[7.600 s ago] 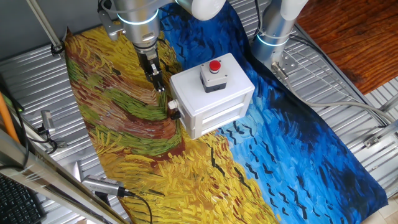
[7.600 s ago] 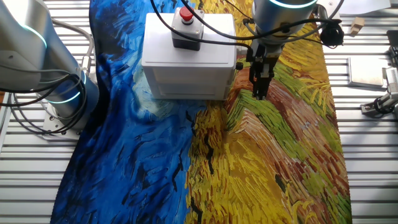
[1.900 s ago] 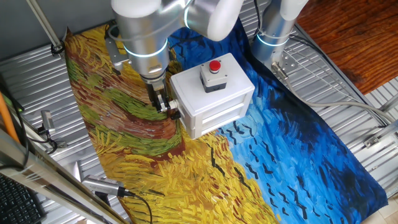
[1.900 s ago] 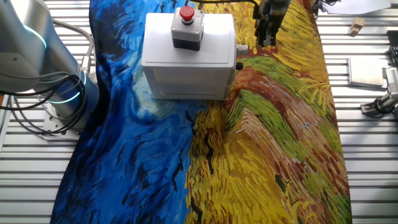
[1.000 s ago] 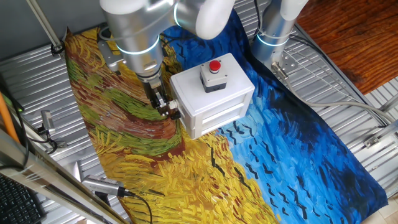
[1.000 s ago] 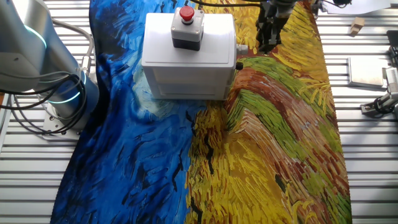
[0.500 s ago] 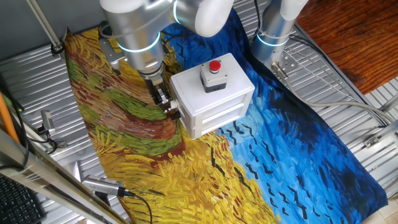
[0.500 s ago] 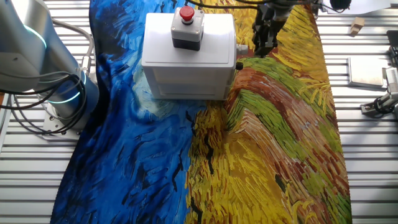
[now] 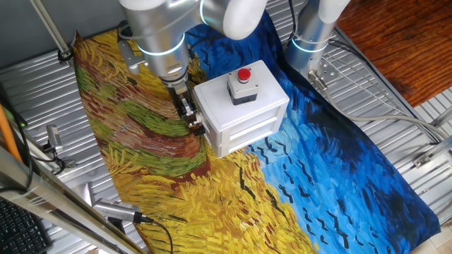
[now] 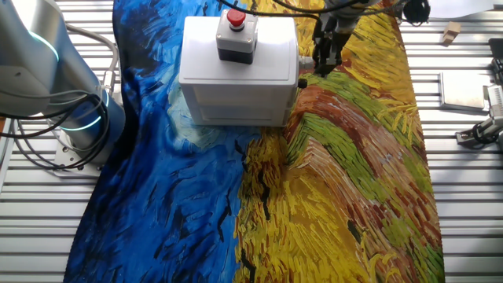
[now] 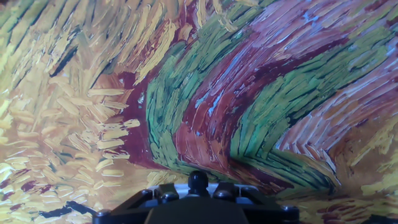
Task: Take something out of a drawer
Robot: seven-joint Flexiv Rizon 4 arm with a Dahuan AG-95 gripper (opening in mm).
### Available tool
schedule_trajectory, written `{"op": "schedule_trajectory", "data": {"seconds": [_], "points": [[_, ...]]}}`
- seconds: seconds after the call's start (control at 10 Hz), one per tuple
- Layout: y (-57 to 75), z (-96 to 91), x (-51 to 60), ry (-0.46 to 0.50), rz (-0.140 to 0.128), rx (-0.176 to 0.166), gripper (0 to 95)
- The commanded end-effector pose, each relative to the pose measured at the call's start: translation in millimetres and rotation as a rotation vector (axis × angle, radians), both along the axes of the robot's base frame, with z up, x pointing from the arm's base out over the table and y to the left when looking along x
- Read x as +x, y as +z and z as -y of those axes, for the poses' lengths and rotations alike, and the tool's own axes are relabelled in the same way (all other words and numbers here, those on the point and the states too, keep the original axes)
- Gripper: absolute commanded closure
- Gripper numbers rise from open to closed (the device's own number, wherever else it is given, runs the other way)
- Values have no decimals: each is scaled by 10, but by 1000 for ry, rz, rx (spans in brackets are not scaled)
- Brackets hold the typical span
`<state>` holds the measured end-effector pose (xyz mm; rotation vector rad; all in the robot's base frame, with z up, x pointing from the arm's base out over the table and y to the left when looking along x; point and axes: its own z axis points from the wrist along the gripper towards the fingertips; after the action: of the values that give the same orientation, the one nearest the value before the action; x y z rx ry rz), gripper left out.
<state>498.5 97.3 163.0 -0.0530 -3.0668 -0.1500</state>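
Note:
The white box (image 9: 244,113) with a red button (image 9: 244,75) on top stands on the painted cloth; it also shows in the other fixed view (image 10: 238,75). Its upper drawer is shut, and the small knob (image 9: 198,128) sticks out of the side that faces my gripper. My gripper (image 9: 189,117) points down close beside that side, just next to the knob, and it is empty. In the other fixed view my gripper (image 10: 323,63) shows a narrow gap between its dark fingers. The wooden block is on the bare table. The hand view shows cloth and my hand's dark body (image 11: 199,208).
The painted cloth (image 9: 155,169) covers the metal table. A second robot arm's base (image 10: 75,118) stands beyond the box. A small tan piece (image 10: 450,33) and a metal fitting (image 10: 479,132) lie on the bare table to the right. Tools (image 9: 120,210) lie by the cloth's edge.
My gripper has moved sideways along the box and still stands right by the knob side. The drawer has stayed shut.

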Motion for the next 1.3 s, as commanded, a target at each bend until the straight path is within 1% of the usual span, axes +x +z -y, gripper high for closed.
{"op": "schedule_trajectory", "data": {"seconds": [0.1,0.6,0.9,1.0,1.3], "points": [[-32,-7,-40,1,4,-4,570],[-64,-71,-89,-3,3,-16,570],[-85,-88,-108,-9,-1,-40,570],[-90,-86,-120,-7,-2,-48,760],[-96,-83,-134,3,-6,-74,760]]}}
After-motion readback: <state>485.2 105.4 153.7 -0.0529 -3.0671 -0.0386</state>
